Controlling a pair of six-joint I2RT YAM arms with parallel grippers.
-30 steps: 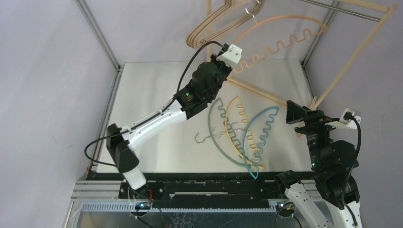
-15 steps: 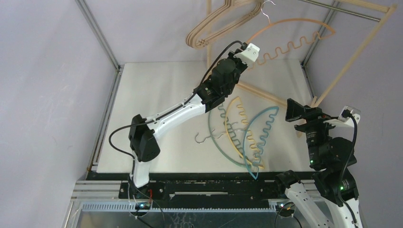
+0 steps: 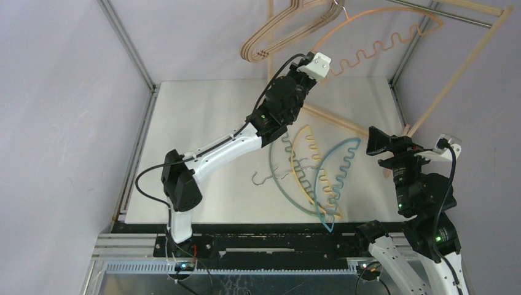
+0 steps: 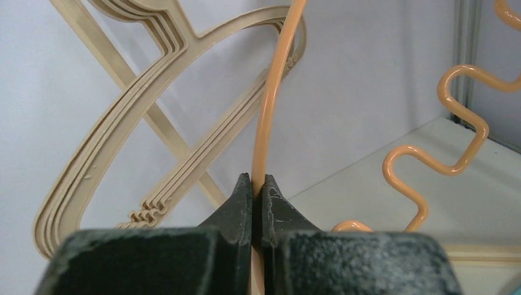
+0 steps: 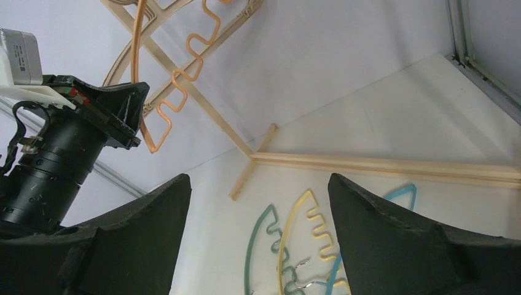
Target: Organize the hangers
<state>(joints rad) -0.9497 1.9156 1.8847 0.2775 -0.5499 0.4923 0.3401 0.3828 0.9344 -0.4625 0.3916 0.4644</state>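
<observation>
Filling mid-frame, a pale surface [image 3: 203, 135] sits between plain grey walls. A wooden rack frame [image 3: 454, 78] stands at the upper right. One orange hanger [image 4: 265, 110] is pinched in the closed left end effector [image 4: 258, 184], high at top centre beside stacked beige hangers [image 4: 83, 172], whose count is unclear. Three hangers lie overlapping at centre-right: teal [image 3: 271, 157], yellow [image 3: 293, 147] and blue [image 3: 335, 149]. The right end effector [image 5: 255, 184] gapes wide, holding nothing.

Right tool [image 5: 257, 184] spread wide; teal hanger [image 5: 249, 243], yellow hanger [image 5: 289, 212] flat on table [image 5: 399, 123]; left tool [image 5: 130, 114] clamps orange hanger [image 5: 136, 61].

White table [image 3: 196, 123] w/ 3 hangers [image 3: 314, 175]
</observation>
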